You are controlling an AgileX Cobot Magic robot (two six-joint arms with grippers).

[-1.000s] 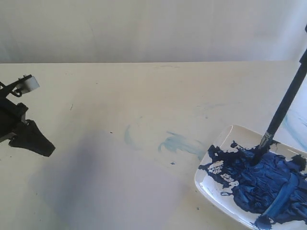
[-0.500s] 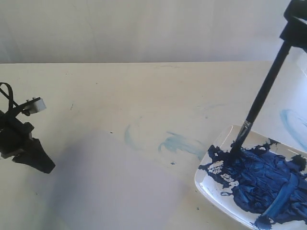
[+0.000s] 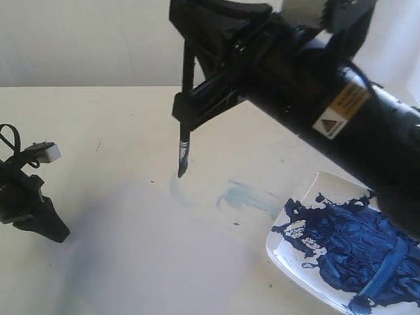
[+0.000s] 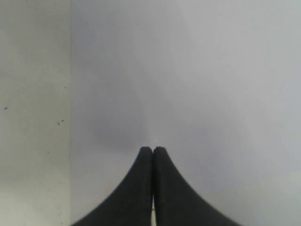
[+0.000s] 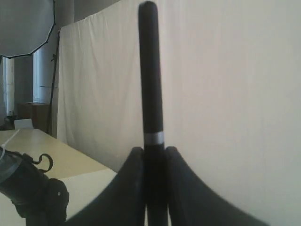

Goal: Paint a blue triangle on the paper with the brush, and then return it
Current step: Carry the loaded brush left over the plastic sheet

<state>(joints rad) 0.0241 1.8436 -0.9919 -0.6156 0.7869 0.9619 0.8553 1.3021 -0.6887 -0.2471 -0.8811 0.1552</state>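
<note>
Paper [image 3: 164,256] edge is seen just below the tip of the brush [image 3: 186,131], with open sheet spread between both pincers. Brush is clamped upright in the right pincer [image 3: 188,98], blue tip down, contact not discernible. Left pincer [image 4: 153,151] is pressed closed, empty, over the paper near its side edge. Cream table [image 3: 98,111]; faint blue smears [image 3: 246,195] beside brush tip; paint-covered plate [image 3: 308,187] under right arm. White curtain [image 3: 85,39] behind. Yellow warning label [image 3: 341,108] on arm, text unreadable.

The brush [image 3: 184,149], black-handled with a metal ferrule and a blue-stained tip, is held upright in the right claw [image 5: 154,155], tip down, close to the far edge of the paper [image 3: 164,249], a pale grey sheet laid flat on the bench [image 3: 118,118].
</note>
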